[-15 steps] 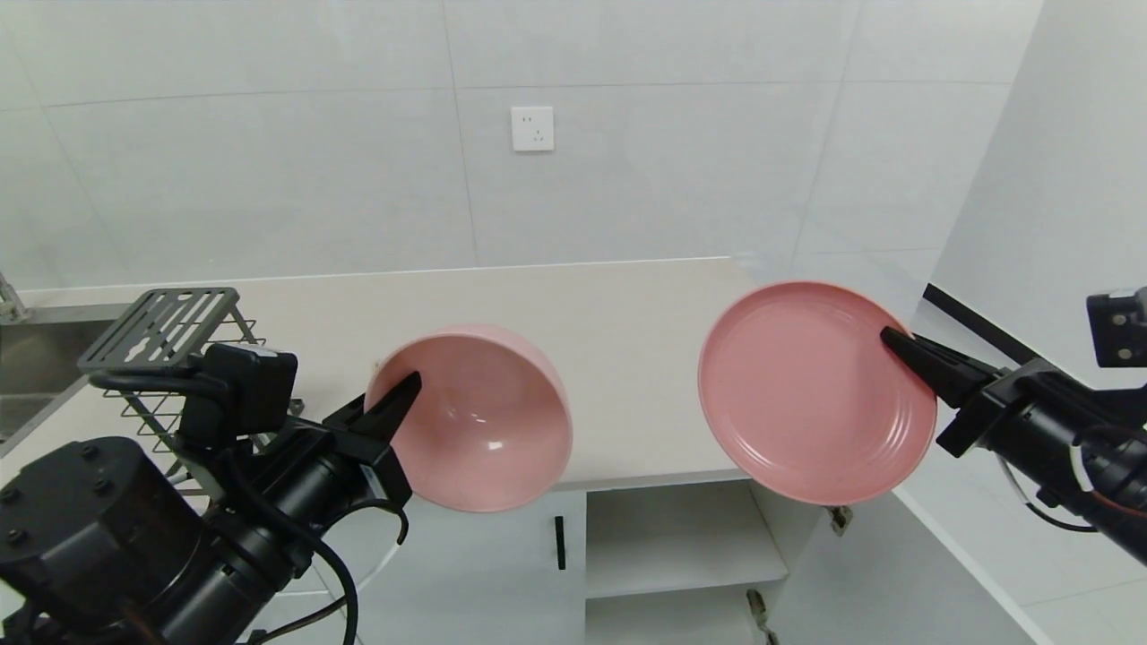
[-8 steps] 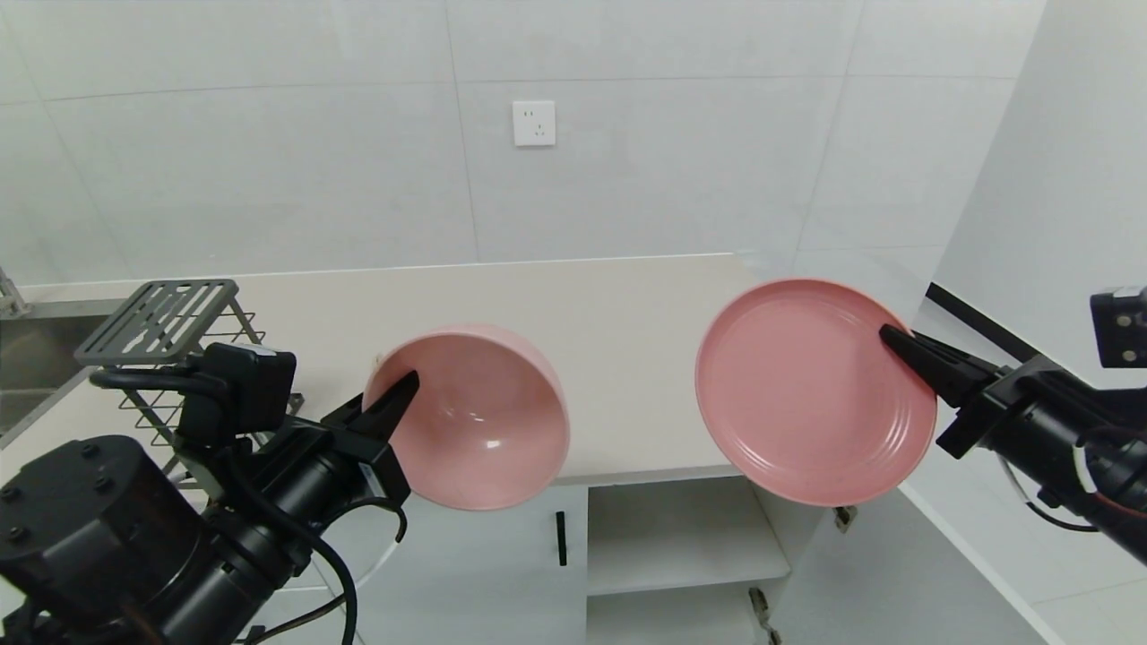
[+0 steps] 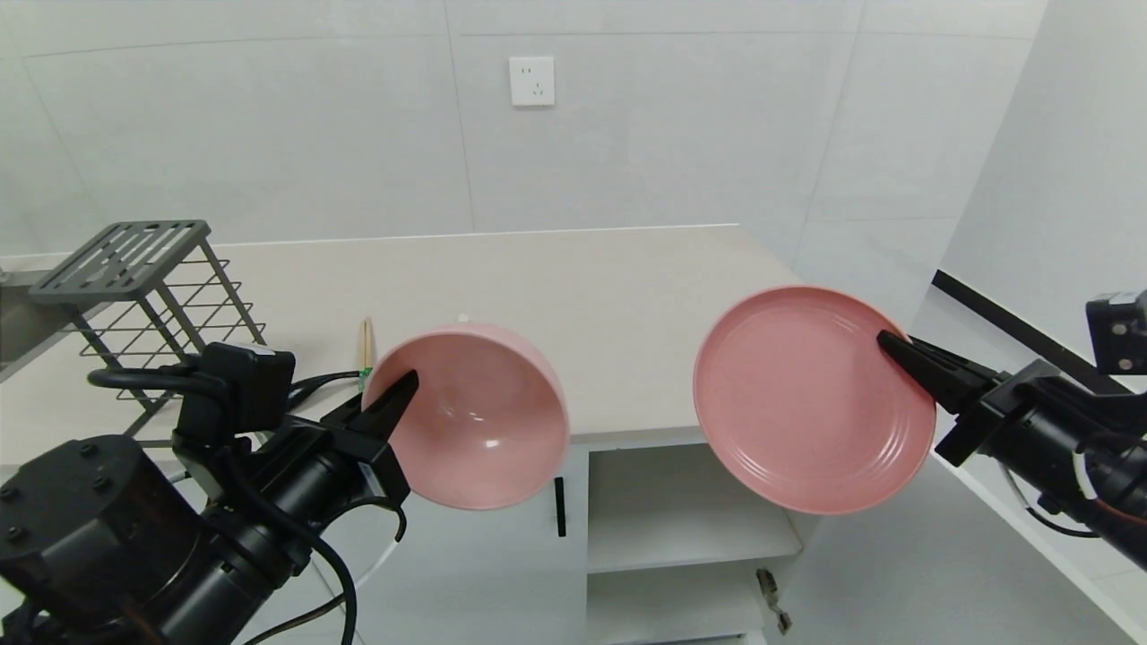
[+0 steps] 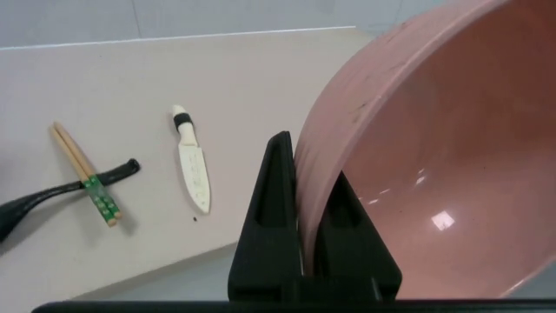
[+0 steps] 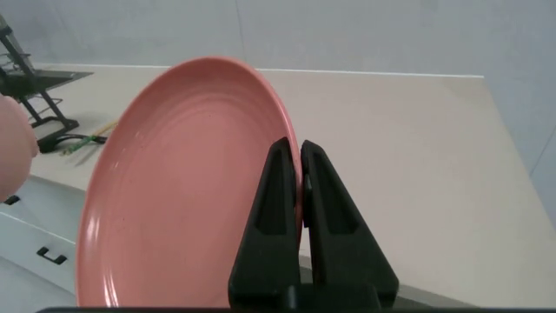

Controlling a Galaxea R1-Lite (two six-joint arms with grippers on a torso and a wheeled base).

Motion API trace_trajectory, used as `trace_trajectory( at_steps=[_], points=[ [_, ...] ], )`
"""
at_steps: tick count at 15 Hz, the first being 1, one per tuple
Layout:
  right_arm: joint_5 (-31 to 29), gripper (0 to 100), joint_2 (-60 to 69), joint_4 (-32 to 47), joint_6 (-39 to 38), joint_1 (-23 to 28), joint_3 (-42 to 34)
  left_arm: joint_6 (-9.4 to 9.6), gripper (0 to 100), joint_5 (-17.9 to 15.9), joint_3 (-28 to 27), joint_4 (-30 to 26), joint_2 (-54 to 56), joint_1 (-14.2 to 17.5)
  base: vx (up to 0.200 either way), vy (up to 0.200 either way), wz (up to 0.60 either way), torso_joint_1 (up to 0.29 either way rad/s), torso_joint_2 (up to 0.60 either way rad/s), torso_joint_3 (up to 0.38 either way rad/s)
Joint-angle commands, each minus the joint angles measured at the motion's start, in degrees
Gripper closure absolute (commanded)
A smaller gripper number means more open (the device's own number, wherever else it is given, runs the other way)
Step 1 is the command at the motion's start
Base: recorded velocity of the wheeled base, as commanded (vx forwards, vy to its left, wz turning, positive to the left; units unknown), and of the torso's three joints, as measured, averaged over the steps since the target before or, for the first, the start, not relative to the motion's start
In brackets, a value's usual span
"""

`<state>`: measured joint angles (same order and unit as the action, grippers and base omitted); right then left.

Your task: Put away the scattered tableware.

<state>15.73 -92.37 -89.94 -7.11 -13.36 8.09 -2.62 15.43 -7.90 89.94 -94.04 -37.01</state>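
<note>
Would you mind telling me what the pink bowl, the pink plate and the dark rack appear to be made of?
The bowl: likely melamine or plastic, smooth semi-gloss; small bright highlight inside. The plate: seemingly the same, with moulded rings near its rim. The rack: dark-coated metal, judging by thin wires and slotted top.

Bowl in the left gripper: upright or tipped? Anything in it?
Tipped on its side and empty. The left gripper clamps the rim of the pink bowl; the opening faces the head camera, and the inside is bare.
</note>
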Motion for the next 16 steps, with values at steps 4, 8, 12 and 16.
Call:
trace_trajectory(
  at_steps=[4,8,12,16],
  points=[
    [0.01,100,0.00,-0.06,-0.01,0.00,-0.10,-0.02,100,0.04,0.34,0.06,-0.44,-0.08,0.000,0.000,0.00,-0.268,0.52,0.255],
    [0.01,100,-0.09,-0.06,-0.01,-0.09,-0.18,-0.02,100,0.04,0.52,0.06,-0.53,-0.34,0.000,0.000,0.00,-0.262,0.50,0.243],
    [0.01,100,-0.27,-0.06,-0.01,0.00,-0.18,-0.02,100,0.04,1.66,0.06,-0.62,-2.98,0.000,0.000,0.00,-0.253,0.48,0.223],
    [0.01,100,-0.36,-0.06,-0.01,-0.09,-0.18,-0.02,100,0.04,1.75,0.06,-0.71,-2.98,0.000,0.000,0.00,-0.253,0.45,0.182]
  ],
)
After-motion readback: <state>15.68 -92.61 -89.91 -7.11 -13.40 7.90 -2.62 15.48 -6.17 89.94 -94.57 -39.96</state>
